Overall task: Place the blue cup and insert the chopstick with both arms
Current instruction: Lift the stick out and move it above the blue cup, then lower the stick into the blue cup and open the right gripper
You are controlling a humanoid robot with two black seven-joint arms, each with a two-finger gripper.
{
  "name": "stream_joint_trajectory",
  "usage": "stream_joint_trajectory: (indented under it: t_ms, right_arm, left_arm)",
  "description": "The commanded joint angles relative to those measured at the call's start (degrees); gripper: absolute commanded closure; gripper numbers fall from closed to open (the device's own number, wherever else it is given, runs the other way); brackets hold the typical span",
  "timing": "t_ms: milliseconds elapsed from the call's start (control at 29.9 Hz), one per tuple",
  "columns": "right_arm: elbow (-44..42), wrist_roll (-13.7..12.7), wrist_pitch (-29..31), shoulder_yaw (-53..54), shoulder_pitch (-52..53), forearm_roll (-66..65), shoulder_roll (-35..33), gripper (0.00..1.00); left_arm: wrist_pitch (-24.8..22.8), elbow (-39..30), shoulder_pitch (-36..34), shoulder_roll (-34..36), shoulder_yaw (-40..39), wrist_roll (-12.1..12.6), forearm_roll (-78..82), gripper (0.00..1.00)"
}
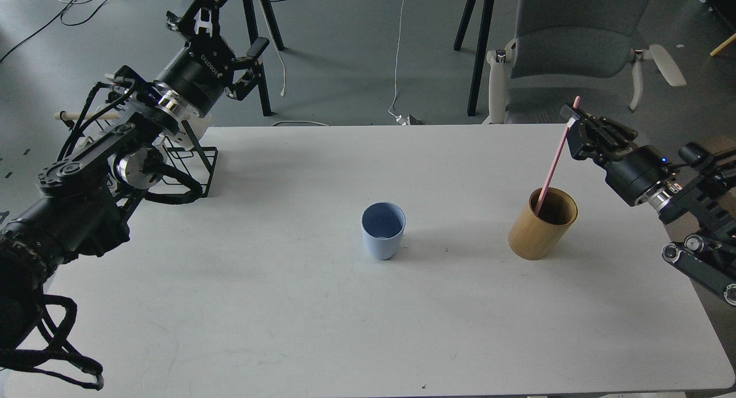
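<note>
The blue cup (383, 229) stands upright and empty at the middle of the white table (287, 306). My right gripper (577, 129) is shut on the top of the pink chopstick (553, 164), which hangs tilted with its lower end still inside the tan bamboo cylinder (541, 224) at the right. My left gripper (221, 10) is raised high beyond the table's far left corner, its fingers spread and empty, far from the cup.
A black wire rack (184, 171) with a pale wooden rod stands at the table's far left, partly behind my left arm. A grey chair (575, 47) and black table legs stand beyond the far edge.
</note>
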Motion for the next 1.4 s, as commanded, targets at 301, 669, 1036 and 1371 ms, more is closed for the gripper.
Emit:
stream_joint_trajectory:
  t_ms: [301,669,1036,1371]
  right_arm:
    - [4.7,0.0,0.0,6.4,9.6,2.3,11.3,0.96]
    - [-2.9,0.0,0.0,-12.6,15.3,-2.9,23.2,0.96]
    - [-5.9,0.0,0.0,-17.0,14.9,-4.5,27.5,0.96]
    - [-8.7,0.0,0.0,-18.7,14.5,-4.5,29.1,0.95]
  left_arm:
    - [0.0,0.2,3.2,0.1,0.1,0.0,0.0,0.03]
    - [0.0,0.3,3.8,-0.4,0.0,0.0,-0.1,0.02]
    - [0.0,0.3,3.9,-0.1,0.1,0.0,-0.1,0.02]
    - [0.0,0.3,4.0,-0.1,0.1,0.0,0.0,0.02]
